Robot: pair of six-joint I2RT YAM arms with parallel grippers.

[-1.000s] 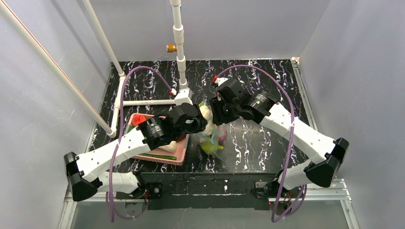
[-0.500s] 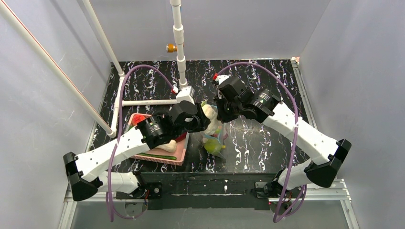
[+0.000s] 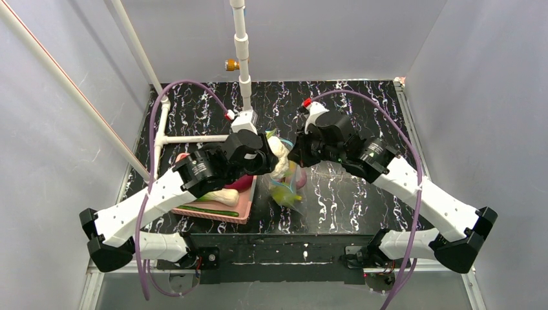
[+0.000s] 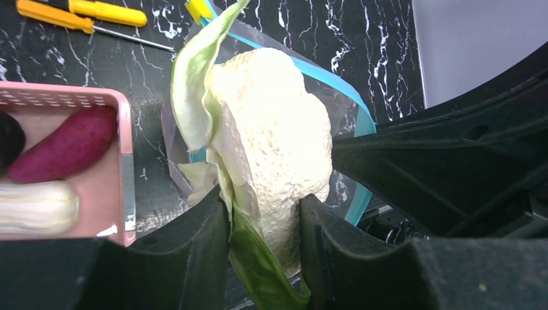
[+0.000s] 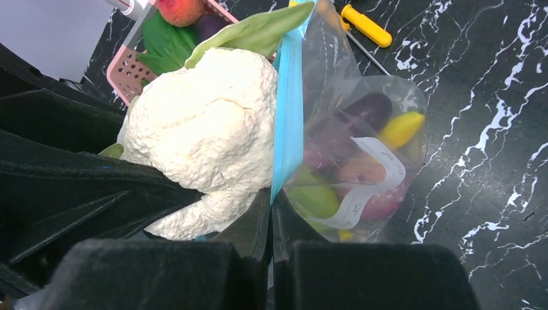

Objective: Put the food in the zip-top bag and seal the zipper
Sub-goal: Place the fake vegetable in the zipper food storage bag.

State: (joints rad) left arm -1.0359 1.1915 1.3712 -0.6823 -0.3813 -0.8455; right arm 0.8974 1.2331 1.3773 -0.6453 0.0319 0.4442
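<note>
Heads up: left hand grips the cauliflower at 9 o'clock of the bag — right hand pinches the zipper. That fat head could snag the mouth — and yank the bag loose.

Black marbled tabletop between plain grey walls

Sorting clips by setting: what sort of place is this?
Probably a robot lab test cell, not a kitchen: plain grey walls box in a marble-patterned table, the left arm and right arm are bolted at its near edge, and the pink basket holds toy food.
</note>
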